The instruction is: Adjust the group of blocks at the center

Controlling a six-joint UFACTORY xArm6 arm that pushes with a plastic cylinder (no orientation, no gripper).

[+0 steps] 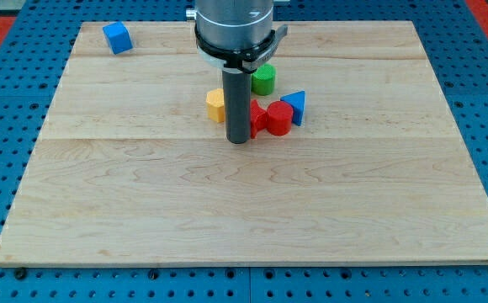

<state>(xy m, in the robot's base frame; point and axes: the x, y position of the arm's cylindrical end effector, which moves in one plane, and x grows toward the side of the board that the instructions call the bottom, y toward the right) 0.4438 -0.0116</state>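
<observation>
A group of blocks sits near the board's center. A red cylinder (279,118) stands beside a blue triangular block (296,104) on its right. Another red block (257,119) is partly hidden behind my rod. A yellow block (216,105) lies left of the rod, and a green cylinder (263,80) stands behind the group. My tip (240,140) rests on the board just in front of the group, between the yellow block and the red blocks, close to or touching the partly hidden red block.
A blue cube (117,37) sits alone at the board's top left corner. The wooden board (252,210) lies on a blue perforated table. The arm's grey body (236,29) hangs over the board's top middle.
</observation>
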